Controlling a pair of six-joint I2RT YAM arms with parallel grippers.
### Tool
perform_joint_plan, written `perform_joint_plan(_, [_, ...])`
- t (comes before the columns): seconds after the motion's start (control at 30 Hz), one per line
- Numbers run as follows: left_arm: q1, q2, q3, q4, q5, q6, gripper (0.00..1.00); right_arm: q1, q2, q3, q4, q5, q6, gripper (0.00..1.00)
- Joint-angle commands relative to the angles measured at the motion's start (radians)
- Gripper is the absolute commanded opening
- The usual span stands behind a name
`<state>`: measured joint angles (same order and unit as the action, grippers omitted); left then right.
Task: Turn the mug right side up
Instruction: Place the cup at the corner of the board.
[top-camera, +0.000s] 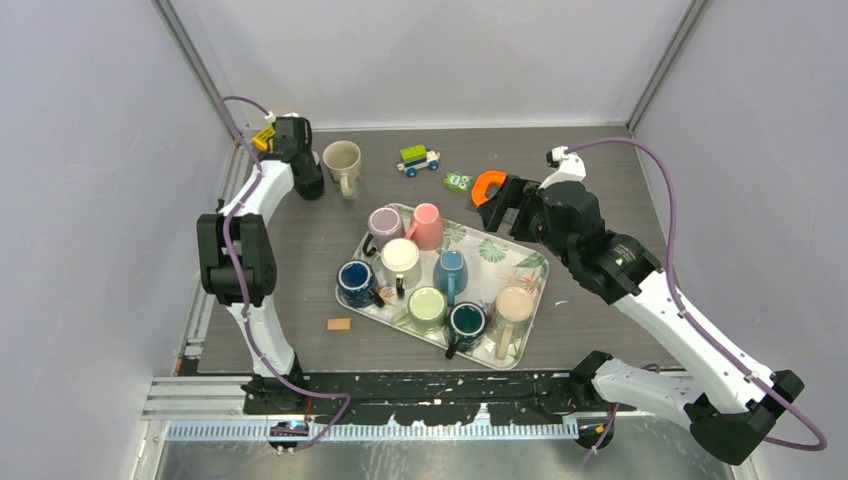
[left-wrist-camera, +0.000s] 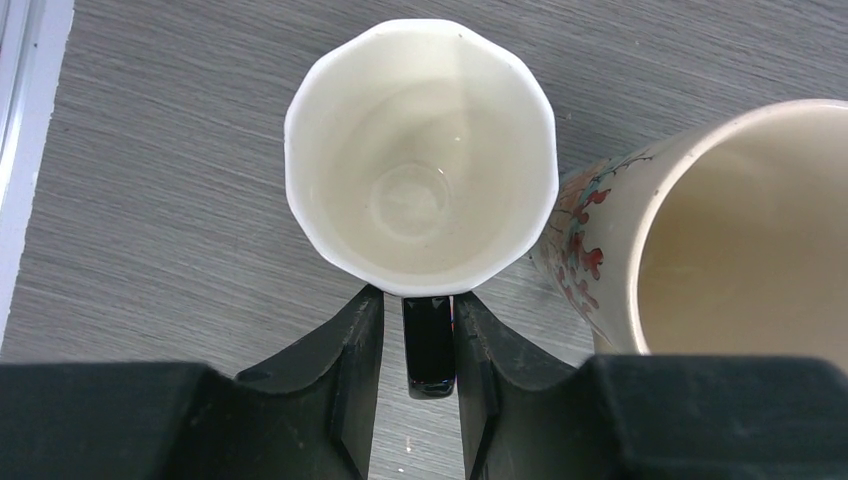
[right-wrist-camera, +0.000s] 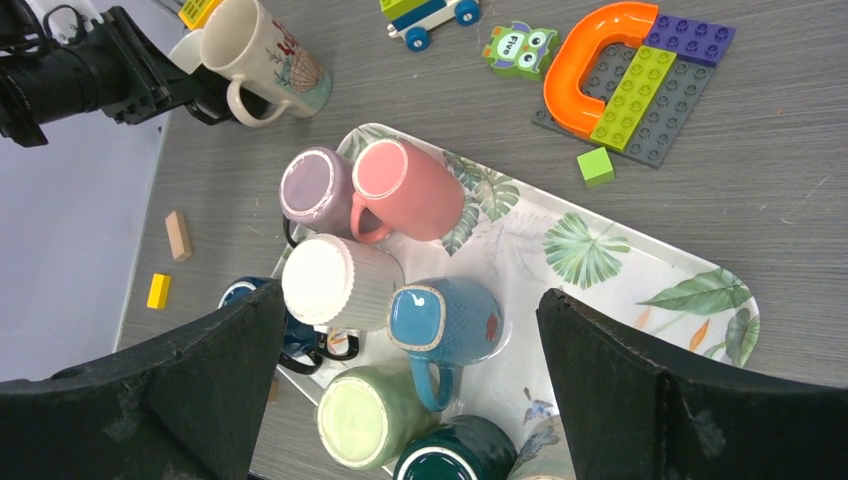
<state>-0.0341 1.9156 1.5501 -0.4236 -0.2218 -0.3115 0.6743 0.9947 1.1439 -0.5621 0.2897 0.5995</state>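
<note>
- The left gripper was at the far left of the table, its jaws part open around the black handle of the white mug.
- The white mug stood on the table with its mouth up, so I judged the turning to be almost finished; only the retreat seemed to remain.
- The floral mug stood just beside it, also upright, so a careful retreat would be needed.
- The right gripper hung above the tray with jaws wide open and holding nothing, probably ready for one of the upside-down mugs there.
</note>
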Motion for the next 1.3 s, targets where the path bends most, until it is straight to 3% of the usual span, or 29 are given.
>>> perform_joint_plan(0.0, [0.005,-0.031,-0.013,0.023,0.022,-0.026,0.33,0.002,-0.017,-0.007,0.024,0.002,0.0,1.0])
perform_joint_plan(0.43, [0.004,-0.07,-0.084,0.041,0.05,-0.063,0.34,0.002,0.0,-0.021,0.011,-0.014,0.015,1.0])
perform_joint_plan(0.77, [0.0,-0.146,-0.052,-0.029,0.065,-0.097,0.38,0.001,-0.001,-0.015,-0.027,0.006,0.021,1.0])
perform_joint_plan(0.97, [-0.03,-0.266,-0.105,-0.049,0.096,-0.125,0.49,0.001,0.012,0.003,-0.127,0.038,0.041,1.0])
perform_joint_plan(1.27, [-0.22,-0.417,-0.161,-0.104,0.13,-0.086,0.71,0.002,-0.015,0.03,-0.445,0.085,0.132,1.0])
